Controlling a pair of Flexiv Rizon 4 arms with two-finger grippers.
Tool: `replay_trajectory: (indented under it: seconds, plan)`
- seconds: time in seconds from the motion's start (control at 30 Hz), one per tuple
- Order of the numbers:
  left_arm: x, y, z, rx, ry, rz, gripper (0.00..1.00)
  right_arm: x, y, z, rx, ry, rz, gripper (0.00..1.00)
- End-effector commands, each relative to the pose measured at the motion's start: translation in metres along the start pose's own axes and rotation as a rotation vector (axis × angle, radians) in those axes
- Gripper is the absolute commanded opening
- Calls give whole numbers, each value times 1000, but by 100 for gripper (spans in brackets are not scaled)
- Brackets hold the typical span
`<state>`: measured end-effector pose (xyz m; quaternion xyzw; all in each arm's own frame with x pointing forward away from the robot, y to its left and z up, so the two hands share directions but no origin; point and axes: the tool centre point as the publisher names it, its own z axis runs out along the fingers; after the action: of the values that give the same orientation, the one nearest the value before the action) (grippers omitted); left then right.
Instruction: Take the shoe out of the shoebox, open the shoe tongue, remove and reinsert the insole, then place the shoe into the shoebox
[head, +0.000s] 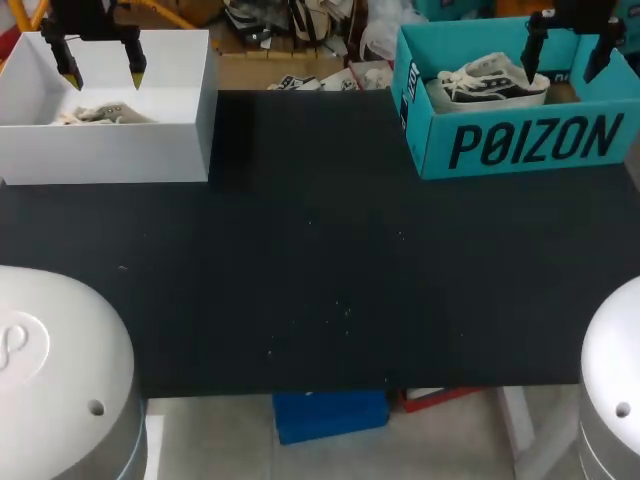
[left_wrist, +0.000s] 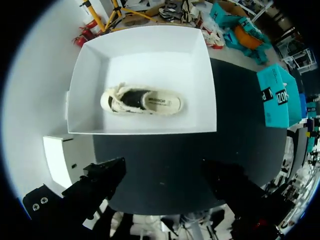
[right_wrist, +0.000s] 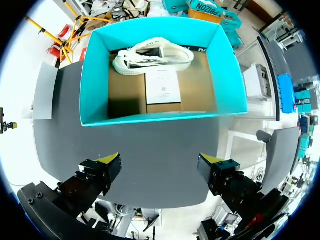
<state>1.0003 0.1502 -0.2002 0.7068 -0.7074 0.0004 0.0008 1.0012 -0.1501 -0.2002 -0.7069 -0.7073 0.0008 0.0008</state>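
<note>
The left gripper (head: 104, 77) hung above the white shoebox (head: 110, 155) at the far left corner of the black table (head: 320, 270), its two fingers spread wide and holding nothing. In the left wrist view the same gripper (left_wrist: 165, 175) sat apart from the box (left_wrist: 140, 42), which lay ahead of it. A cream shoe (left_wrist: 142, 101) rested on the box floor with its opening up, dark lining and a pale insole showing; in the head view only its upper part (head: 100, 114) rose above the near wall.

The right gripper (head: 560, 72) hung over the teal shoebox (head: 520, 145) at the far right corner, fingers likewise spread and empty — the yellow tips stood well apart in the right wrist view (right_wrist: 160, 165). Inside that box (right_wrist: 95, 75) a white-and-black sneaker (right_wrist: 152, 56) lay along the wall farthest from the gripper, touching the brown floor, that wall and the end of a paper sheet (right_wrist: 162, 85). The head view showed the sneaker (head: 490, 82) with its laces up.
</note>
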Motion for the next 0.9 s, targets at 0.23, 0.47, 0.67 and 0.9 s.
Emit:
replay_trajectory:
  seconds: [0.23,0.47,0.67,0.9]
  plan:
    - [0,0,0,0,0,0,100,-1,-5,-1,-46,-49,-168,100]
    - [0,0,0,0,0,0,100,11,7,-11,-195,-122,-691,100]
    - [0,0,0,0,0,0,100,16,3,-18,-258,-110,-891,100]
    - [0,0,0,0,0,0,100,16,3,-18,-258,-110,-891,100]
